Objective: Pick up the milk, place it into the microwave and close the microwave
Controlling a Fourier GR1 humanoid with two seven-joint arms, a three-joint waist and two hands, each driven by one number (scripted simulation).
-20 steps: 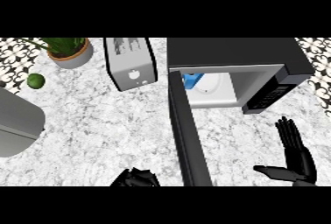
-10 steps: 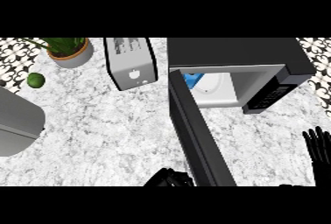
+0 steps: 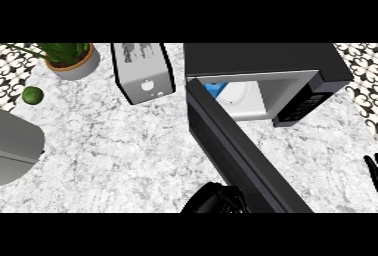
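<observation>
- Microwave (image 3: 262,62) sits at about 1 o'clock on my head view, its dark top toward the far edge of the marble counter (image 3: 125,145).
- Its door (image 3: 240,155) stands open, a long dark slab running from the cavity's left edge down toward 5 o'clock.
- Milk (image 3: 221,92): already inside the cavity, against its left side; I see a blue carton, partly hidden by the door's edge.
- Control panel (image 3: 301,107) shows on the microwave's right front.
- Left hand (image 3: 214,200) at 6 o'clock, low at the frame edge, just left of the door and touching or nearly so; fingers look curled in, clenched on nothing I can see.
- Right hand (image 3: 371,170) only a sliver of fingers at 4 o'clock, at the right edge; I cannot tell its state.
- Toaster (image 3: 144,72) at 11 o'clock, potted plant (image 3: 70,57) at 10 o'clock, a lime (image 3: 32,95) below it.
- Grey object (image 3: 15,147) at 9 o'clock, cut by the frame.
</observation>
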